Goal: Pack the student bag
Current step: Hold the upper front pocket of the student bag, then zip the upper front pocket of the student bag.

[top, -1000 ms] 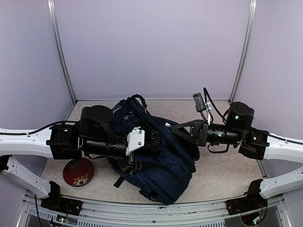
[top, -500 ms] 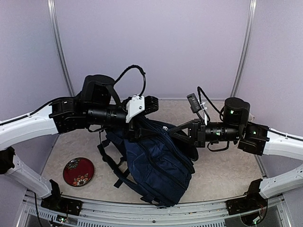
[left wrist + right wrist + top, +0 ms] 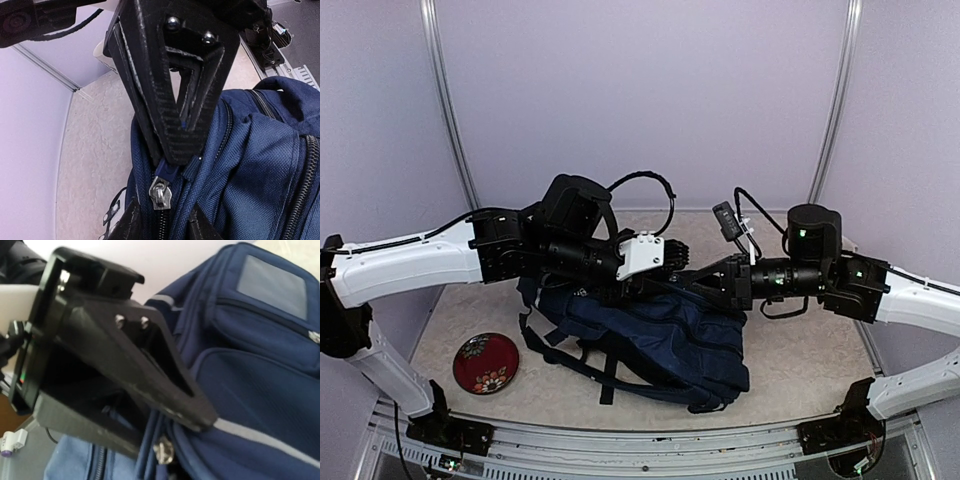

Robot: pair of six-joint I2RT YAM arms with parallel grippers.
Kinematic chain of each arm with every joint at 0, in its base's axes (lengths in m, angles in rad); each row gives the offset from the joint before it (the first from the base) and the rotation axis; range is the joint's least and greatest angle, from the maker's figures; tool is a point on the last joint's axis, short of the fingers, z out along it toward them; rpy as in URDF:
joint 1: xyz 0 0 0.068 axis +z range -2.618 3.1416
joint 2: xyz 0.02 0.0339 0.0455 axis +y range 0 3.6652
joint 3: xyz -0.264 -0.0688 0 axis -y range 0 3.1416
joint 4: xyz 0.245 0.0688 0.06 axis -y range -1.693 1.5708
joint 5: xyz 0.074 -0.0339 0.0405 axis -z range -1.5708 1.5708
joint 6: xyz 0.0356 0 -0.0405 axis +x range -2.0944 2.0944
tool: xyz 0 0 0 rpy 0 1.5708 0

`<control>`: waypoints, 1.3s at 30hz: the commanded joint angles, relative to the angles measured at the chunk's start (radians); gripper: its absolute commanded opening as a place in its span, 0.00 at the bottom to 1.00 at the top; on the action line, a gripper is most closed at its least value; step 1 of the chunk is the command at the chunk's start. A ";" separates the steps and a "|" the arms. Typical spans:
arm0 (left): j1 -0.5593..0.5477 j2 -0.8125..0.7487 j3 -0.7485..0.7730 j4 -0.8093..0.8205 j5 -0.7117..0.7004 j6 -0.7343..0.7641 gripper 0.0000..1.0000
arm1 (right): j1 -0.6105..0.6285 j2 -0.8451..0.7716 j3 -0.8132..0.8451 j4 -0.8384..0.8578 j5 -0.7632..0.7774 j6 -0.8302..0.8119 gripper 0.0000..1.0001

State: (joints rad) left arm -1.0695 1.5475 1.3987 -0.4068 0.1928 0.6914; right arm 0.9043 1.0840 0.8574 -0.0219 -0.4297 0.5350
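The student bag, navy with a pale stripe, lies on its side mid-table, and both grippers meet at its upper edge. In the left wrist view my left gripper straddles the zipper seam, its fingertips pressed into the bag's fabric on either side. A silver zipper slider sits just ahead of it. My right gripper is shut on the slider's blue pull tab. From above, the left gripper and right gripper nearly touch. The right wrist view shows the bag and slider.
A red plate with a flower pattern lies at the table's front left, beside the bag's loose dark straps. Pale walls and metal posts close in the back and sides. Beige tabletop shows to the right of the bag.
My left arm swung toward the back of the table, next to the right gripper, and its jaws narrowed onto the seam. The bag turned, its near end swinging to the right. The right arm barely moved.
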 commanded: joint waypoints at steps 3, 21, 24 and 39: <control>0.022 -0.074 -0.132 -0.007 -0.104 -0.019 0.27 | -0.029 -0.058 0.042 -0.085 0.030 -0.027 0.00; 0.056 -0.312 -0.302 0.238 -0.184 -0.050 0.00 | -0.200 -0.145 -0.023 -0.225 -0.030 -0.118 0.00; 0.072 -0.439 -0.361 0.365 -0.103 -0.079 0.00 | -0.289 -0.172 -0.078 -0.228 -0.083 -0.134 0.00; 0.140 -0.604 -0.339 0.532 0.193 -0.218 0.00 | -0.498 -0.096 0.339 -0.431 -0.232 -0.283 0.00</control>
State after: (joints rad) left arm -0.9604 1.0622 0.9989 -0.1818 0.2749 0.5640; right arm 0.4511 0.9752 0.9005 -0.3393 -0.7441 0.3477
